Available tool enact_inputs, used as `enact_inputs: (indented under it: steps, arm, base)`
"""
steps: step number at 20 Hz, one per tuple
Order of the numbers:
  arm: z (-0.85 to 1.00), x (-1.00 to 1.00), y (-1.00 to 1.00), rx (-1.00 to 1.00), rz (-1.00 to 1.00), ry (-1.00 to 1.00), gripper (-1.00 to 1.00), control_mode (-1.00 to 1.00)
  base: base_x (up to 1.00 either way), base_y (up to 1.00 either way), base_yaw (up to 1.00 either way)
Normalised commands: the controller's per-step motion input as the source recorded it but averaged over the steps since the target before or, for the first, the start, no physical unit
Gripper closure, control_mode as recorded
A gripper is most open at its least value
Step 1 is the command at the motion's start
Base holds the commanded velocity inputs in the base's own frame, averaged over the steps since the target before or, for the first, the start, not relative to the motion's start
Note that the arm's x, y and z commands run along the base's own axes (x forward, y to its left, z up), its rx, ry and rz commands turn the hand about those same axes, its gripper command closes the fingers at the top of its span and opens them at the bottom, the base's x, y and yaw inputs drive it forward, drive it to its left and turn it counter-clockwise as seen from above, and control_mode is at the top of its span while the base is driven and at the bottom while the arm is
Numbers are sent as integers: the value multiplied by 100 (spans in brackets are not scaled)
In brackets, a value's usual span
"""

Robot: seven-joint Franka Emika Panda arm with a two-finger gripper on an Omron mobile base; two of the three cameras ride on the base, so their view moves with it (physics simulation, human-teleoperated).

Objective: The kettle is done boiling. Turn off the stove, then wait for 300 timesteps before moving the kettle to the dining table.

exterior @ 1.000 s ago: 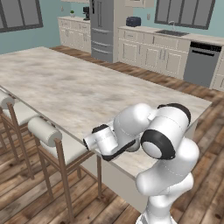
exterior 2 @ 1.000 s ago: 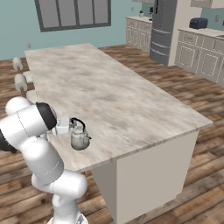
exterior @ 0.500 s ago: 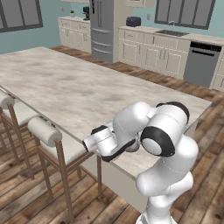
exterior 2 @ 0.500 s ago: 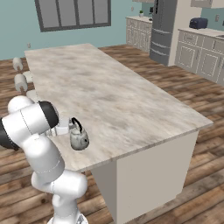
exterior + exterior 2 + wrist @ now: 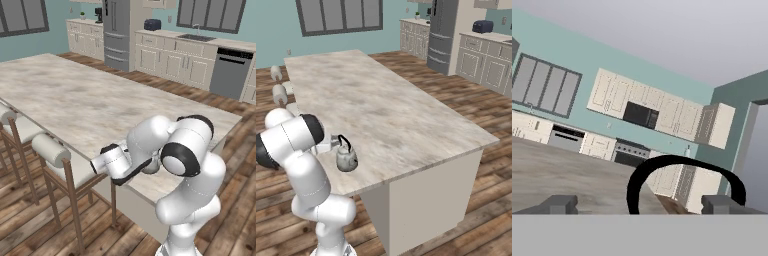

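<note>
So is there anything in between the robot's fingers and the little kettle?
No, nothing visible. The kettle stands on the dining table near its edge, and the open gripper sits right at it: in the hand view the black arched handle rises between the two fingertips.

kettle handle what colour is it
Black; the kettle handle arches clearest in the hand view.

A home kitchen: steel refrigerator (image 5: 117,30), pale wall cabinets (image 5: 647,106), stove (image 5: 631,152), marbled dining table (image 5: 371,107) with stools (image 5: 62,162).

Silver kettle (image 5: 347,157) upright on dining table (image 5: 386,115), near its edge.
</note>
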Motion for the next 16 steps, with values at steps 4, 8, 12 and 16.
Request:
enact_inputs:
  steps: [4, 8, 12, 16]
  arm:
    - [-3, 0, 23, -1, 0, -6, -100, -100]
    - [-2, 0, 29, 0, -1, -1, -100, -100]
    - [0, -21, 23, 0, 0, -2, -100, -100]
    - [0, -20, 22, 0, 0, -2, -100, -100]
  base:
    - [0, 0, 0]
    - [0, 0, 0]
    - [0, 0, 0]
    - [0, 0, 0]
